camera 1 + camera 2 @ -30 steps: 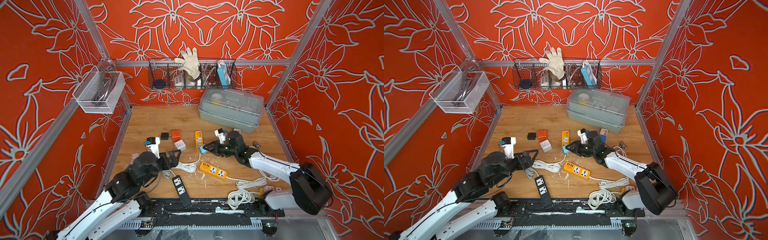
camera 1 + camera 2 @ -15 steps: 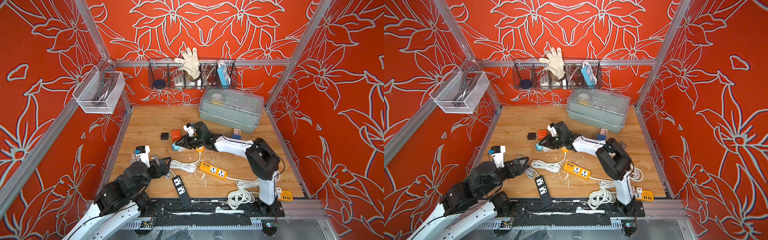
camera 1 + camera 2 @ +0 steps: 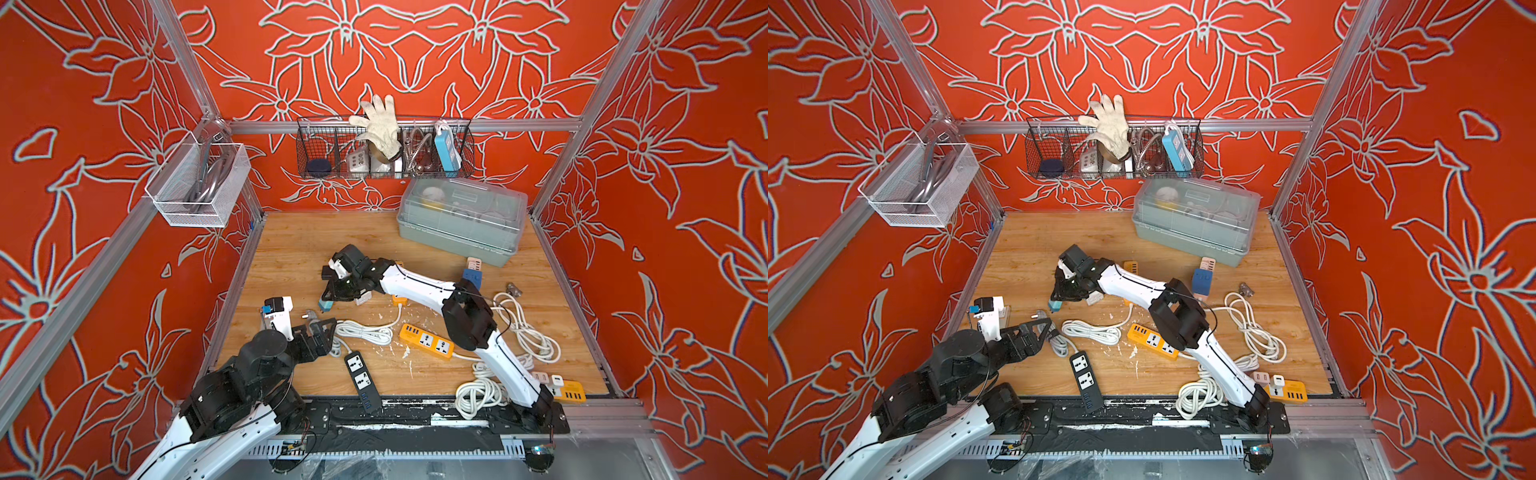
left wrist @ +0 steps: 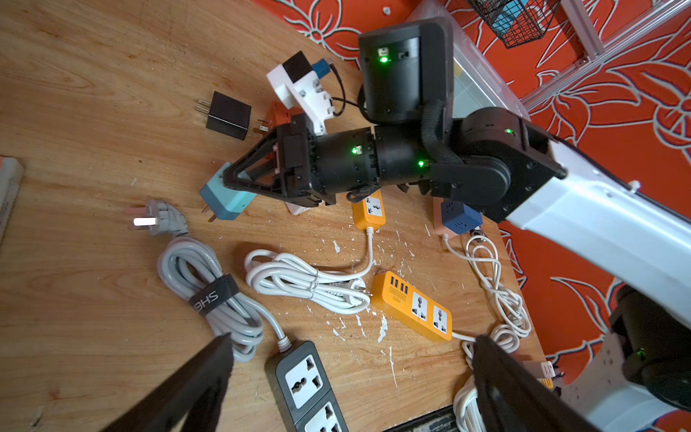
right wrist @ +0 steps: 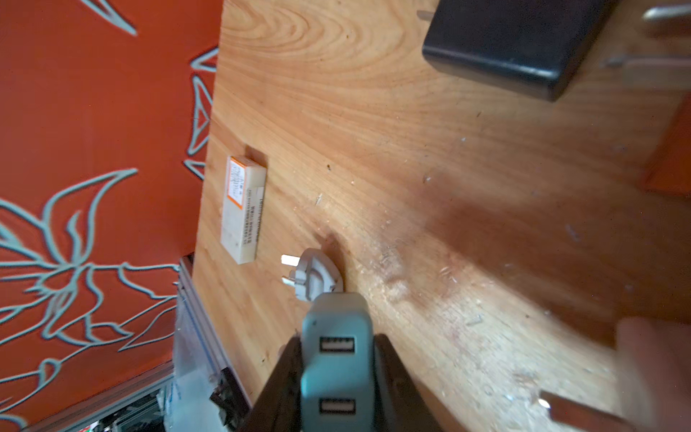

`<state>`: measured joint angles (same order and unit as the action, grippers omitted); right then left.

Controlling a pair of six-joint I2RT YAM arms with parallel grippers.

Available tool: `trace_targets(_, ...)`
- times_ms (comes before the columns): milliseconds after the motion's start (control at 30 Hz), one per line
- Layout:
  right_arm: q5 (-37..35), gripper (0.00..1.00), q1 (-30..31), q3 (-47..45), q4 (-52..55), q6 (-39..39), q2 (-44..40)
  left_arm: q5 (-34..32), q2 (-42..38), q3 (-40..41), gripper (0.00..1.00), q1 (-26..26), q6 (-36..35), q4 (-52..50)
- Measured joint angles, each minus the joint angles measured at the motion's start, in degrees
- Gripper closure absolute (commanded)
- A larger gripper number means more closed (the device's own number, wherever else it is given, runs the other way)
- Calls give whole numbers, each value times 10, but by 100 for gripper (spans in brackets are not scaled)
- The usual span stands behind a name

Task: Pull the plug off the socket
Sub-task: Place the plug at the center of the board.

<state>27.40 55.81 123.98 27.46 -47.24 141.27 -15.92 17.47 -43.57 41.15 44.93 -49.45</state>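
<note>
Right gripper (image 5: 338,338): pinches the teal plug (image 4: 224,198), apparently loosely
Left gripper (image 4: 351,348): spread wide, empty
Risk: it tumbles onto the table (image 4: 93,112) if grip slackens

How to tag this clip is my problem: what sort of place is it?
Likely a purpose-built robot test booth, not a real room: aluminium-framed walls in orange floral print, a wooden tabletop strewn with power strips, and a wire basket of spares on the back rail.
</note>
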Motion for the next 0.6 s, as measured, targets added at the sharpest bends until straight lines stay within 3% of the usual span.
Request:
trace_targets(133,-22,45,7,88,90,38,37,1,0,-5,2,0,1,-2)
trace_targets(233,-40,43,5,144,156,85,38,7,0,-6,2,0,2,2)
trace_targets(300,-55,43,3,168,184,124,27,15,-1,-5,2,0,3,13)
trace_targets(367,-78,34,0,152,210,168,-16,28,-1,0,2,0,6,36)
trace_targets(500,-125,33,-3,-61,191,240,-213,76,3,32,2,0,15,110)
trace_targets(600,-152,34,-13,-297,138,258,-435,123,35,59,3,0,29,170)
